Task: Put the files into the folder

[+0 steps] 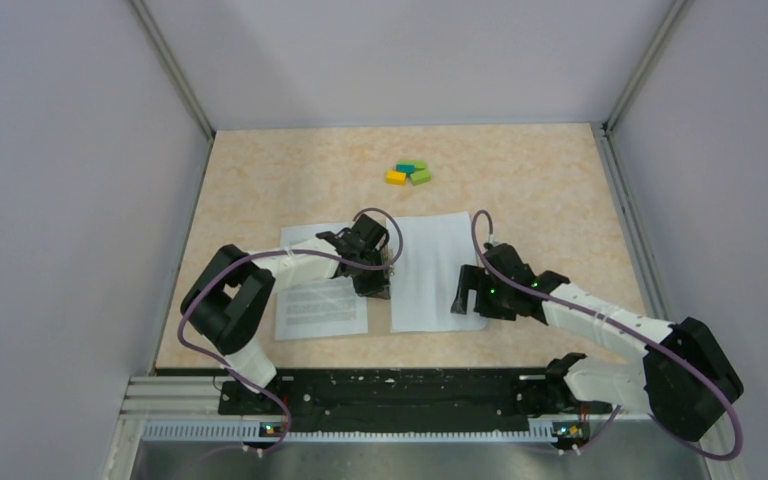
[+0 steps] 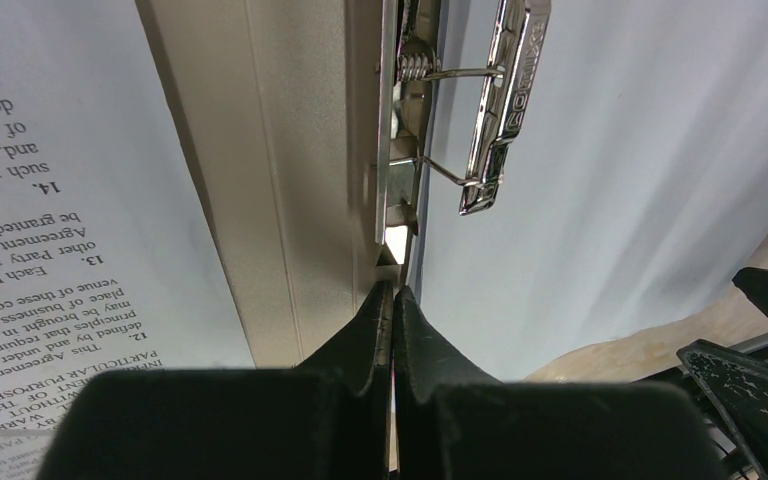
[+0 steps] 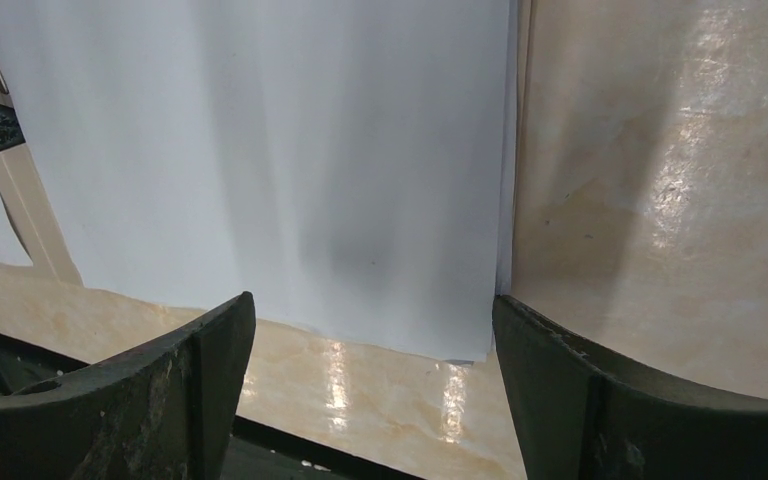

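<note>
We see the left gripper [image 1: 372,278] closed, its tips pressed together just short of the metal clip [image 2: 500,100]. Whether they pinch a thin edge there, we cannot tell. To its left lies the printed sheet [image 2: 50,200] and to its right the white sheet [image 2: 610,180]. The tan strip of the folder [image 2: 290,180] runs straight ahead of it between the two.

The right gripper [image 3: 372,312] stands wide open, holding nothing, at the white sheet's near right corner. The sheet's near edge crosses between the fingers, and its right edge lines up with the tip of the right finger [image 3: 600,400]. Bare table [image 3: 660,180] lies open to the right of that gripper and ahead of it. The coloured blocks [image 1: 407,173] sit well beyond both grippers.
</note>
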Tool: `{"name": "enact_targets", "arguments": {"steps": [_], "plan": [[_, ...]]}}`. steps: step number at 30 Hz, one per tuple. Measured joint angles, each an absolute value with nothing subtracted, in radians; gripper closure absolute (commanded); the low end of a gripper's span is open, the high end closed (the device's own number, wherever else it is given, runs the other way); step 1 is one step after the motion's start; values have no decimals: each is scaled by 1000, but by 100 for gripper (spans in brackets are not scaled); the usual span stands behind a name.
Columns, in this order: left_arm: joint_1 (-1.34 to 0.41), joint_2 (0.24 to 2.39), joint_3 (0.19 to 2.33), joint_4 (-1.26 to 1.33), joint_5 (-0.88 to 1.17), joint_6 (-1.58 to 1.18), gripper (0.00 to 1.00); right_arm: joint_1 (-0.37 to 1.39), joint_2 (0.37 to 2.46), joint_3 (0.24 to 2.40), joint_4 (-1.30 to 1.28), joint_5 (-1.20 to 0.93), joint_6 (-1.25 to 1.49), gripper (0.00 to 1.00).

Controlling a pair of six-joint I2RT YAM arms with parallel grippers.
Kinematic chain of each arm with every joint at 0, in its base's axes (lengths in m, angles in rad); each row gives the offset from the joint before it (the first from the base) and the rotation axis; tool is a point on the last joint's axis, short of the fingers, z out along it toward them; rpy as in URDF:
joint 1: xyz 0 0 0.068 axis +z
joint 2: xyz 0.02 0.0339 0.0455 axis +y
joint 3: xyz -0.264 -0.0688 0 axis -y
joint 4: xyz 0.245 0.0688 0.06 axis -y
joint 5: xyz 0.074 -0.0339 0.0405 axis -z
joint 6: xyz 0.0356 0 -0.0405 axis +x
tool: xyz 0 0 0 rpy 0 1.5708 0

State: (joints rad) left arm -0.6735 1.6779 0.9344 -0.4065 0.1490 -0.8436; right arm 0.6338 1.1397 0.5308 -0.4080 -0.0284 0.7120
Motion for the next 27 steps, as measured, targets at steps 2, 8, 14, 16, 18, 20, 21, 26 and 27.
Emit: {"name": "enact_targets", "arguments": {"steps": [2, 8, 14, 16, 18, 20, 21, 26, 27], "plan": [[-673, 1678, 934, -406, 149, -844, 100, 638, 1140, 531, -407, -28, 714, 13], [-673, 1678, 934, -404, 149, -844, 100, 655, 1155, 531, -395, -29, 723, 13], [-674, 1678, 934, -403, 149, -844, 100, 664, 1155, 531, -393, -19, 727, 12], [-674, 1678, 934, -403, 149, -844, 100, 665, 1154, 532, -400, -4, 727, 12], [-674, 1678, 934, -403, 149, -844, 100, 665, 1151, 537, -419, 16, 726, 12], [-674, 1678, 934, -403, 149, -844, 100, 665, 1145, 540, -432, 27, 726, 12], [-674, 1678, 934, -403, 149, -844, 100, 665, 1141, 540, -439, 27, 726, 12], [-674, 1678, 934, -403, 149, -844, 100, 665, 1127, 540, -461, 28, 727, 12], [-674, 1678, 934, -403, 149, -844, 100, 665, 1124, 540, -465, 29, 727, 12]]}}
